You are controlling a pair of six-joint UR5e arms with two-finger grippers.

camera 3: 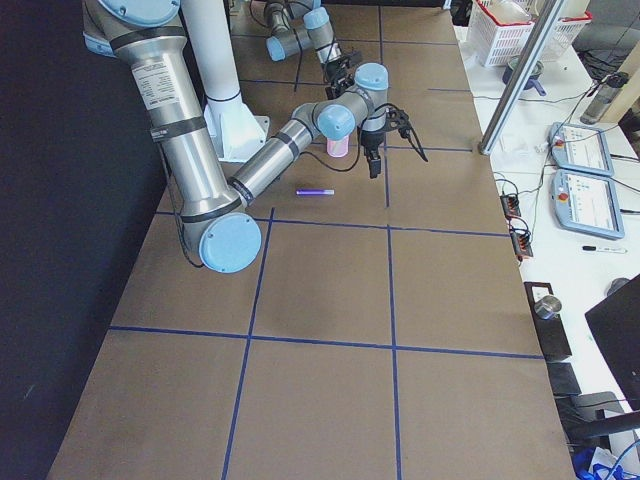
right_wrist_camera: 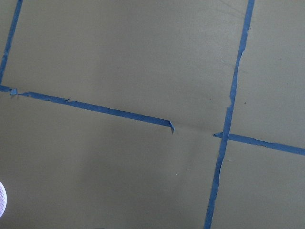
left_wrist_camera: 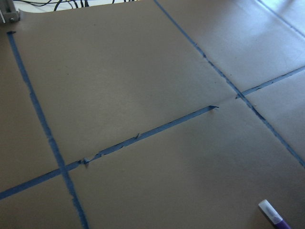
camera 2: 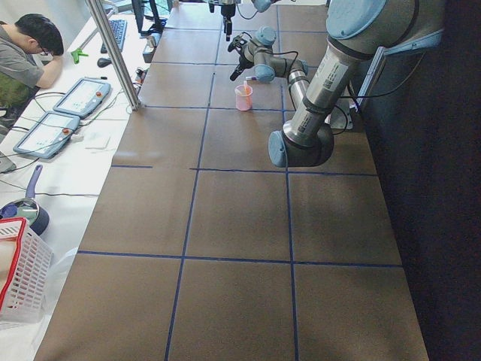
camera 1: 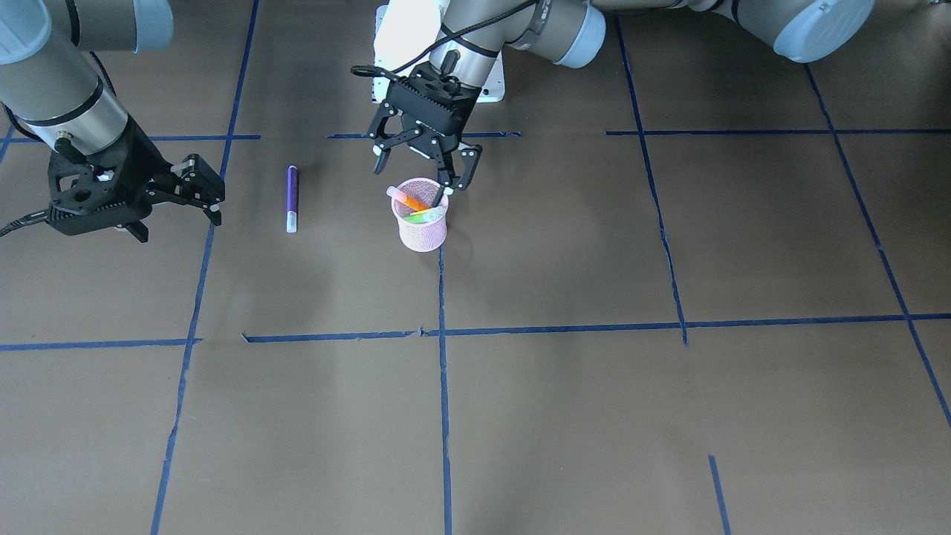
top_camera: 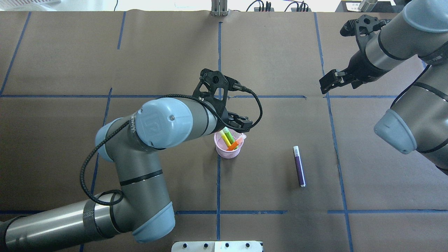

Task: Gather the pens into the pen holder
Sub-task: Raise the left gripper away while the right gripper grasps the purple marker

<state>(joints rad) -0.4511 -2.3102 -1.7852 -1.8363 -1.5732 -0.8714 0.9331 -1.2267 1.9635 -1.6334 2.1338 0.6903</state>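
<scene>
Front-facing: the left claw [camera 1: 417, 172] hangs spread and empty just above the holder [camera 1: 420, 230]. The holder contains the orange pen [camera 1: 407, 199] and the green pen [camera 1: 425, 215]. The purple pen [camera 1: 292, 198] lies flat on the table [camera 1: 565, 416], between the holder and the right claw [camera 1: 178, 221], which is also spread and empty.

Overhead: the purple pen lies apart from the holder, toward the right arm.

Left wrist: the purple pen's cap end shows at the bottom edge.

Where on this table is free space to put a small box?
The operators' side of the table, past the long tape line, is bare; so is the surface on the cup's left-arm side. Crowded: the cup by the left pincer, and the purple pen near the right pincer.
</scene>
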